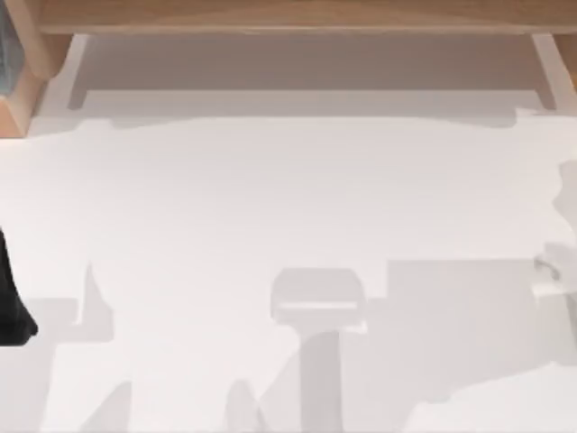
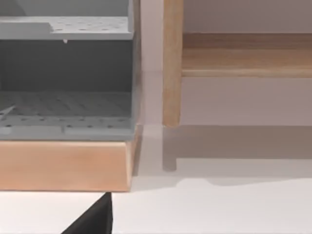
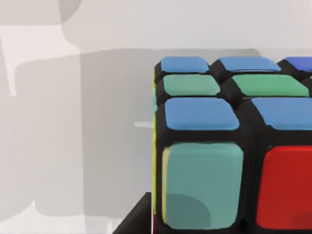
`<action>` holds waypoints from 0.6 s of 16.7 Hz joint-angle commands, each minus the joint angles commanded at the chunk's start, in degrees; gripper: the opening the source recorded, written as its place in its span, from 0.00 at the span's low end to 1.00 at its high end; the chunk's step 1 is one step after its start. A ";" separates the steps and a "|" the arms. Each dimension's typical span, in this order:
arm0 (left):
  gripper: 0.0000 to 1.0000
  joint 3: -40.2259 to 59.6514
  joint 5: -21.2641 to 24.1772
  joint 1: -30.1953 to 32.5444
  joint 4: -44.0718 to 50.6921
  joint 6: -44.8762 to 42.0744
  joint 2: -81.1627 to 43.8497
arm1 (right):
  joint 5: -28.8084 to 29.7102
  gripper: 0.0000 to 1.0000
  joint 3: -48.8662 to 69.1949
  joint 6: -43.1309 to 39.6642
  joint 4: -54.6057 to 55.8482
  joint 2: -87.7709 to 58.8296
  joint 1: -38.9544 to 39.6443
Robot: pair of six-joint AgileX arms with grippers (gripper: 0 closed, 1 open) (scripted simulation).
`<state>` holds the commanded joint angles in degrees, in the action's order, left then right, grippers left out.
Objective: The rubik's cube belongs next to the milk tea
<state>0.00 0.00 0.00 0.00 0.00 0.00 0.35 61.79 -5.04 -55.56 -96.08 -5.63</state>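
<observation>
Right wrist view: rubik's cube (image 3: 229, 151) sits very close to the camera, lower right of frame, on the white counter (image 3: 73, 146), blue, green and red stickers showing. Tool fingers' state: cannot tell. Left arm (image 1: 11, 302) at left edge of top view.

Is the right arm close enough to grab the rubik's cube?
Probably yes. In the right wrist view the rubik's cube sits very close ahead on the white table, with nothing between it and the camera.

A grey perforated rack (image 2: 66, 73) sits on a wooden base (image 2: 63, 165).
</observation>
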 joint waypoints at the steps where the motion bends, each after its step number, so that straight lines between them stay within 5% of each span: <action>1: 1.00 0.00 0.00 0.00 0.00 0.00 0.00 | 0.00 0.00 -0.06 0.01 0.01 -0.06 -0.02; 4: 1.00 0.00 0.00 0.00 0.00 0.00 0.00 | 0.00 0.00 -0.06 0.01 0.01 -0.06 -0.02; 10: 1.00 0.00 0.00 0.00 0.00 0.00 0.00 | 0.00 0.45 -0.06 0.01 0.01 -0.06 -0.02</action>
<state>0.00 0.00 0.00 0.00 0.00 0.00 0.34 61.73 -5.03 -55.56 -96.15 -5.65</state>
